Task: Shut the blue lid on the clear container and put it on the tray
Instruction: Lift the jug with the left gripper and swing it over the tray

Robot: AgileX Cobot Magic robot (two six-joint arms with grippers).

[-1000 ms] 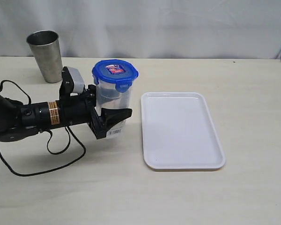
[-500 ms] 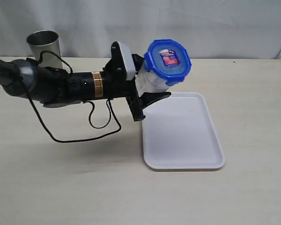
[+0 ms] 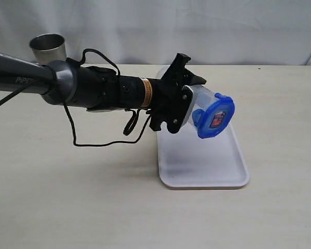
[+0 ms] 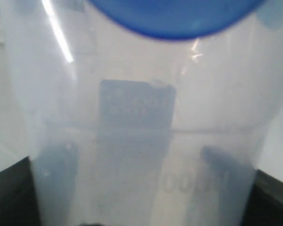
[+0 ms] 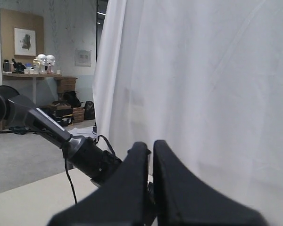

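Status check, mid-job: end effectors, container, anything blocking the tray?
Left end effector shut on clear container, blue lid on, tipped sideways over tray. Right end effector shut, empty. Nothing seen blocking tray.

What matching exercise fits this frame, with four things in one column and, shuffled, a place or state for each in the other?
Things:
1. clear container
2. blue lid
3. tray
4. steel cup

Places or states:
A. upright at the far left of the table
B. flat on the table, below the carried load
C. capping a mouth, facing sideways
D. tipped on its side in the air, held by the left gripper

Pairs: 1-D, 2-C, 3-B, 4-A
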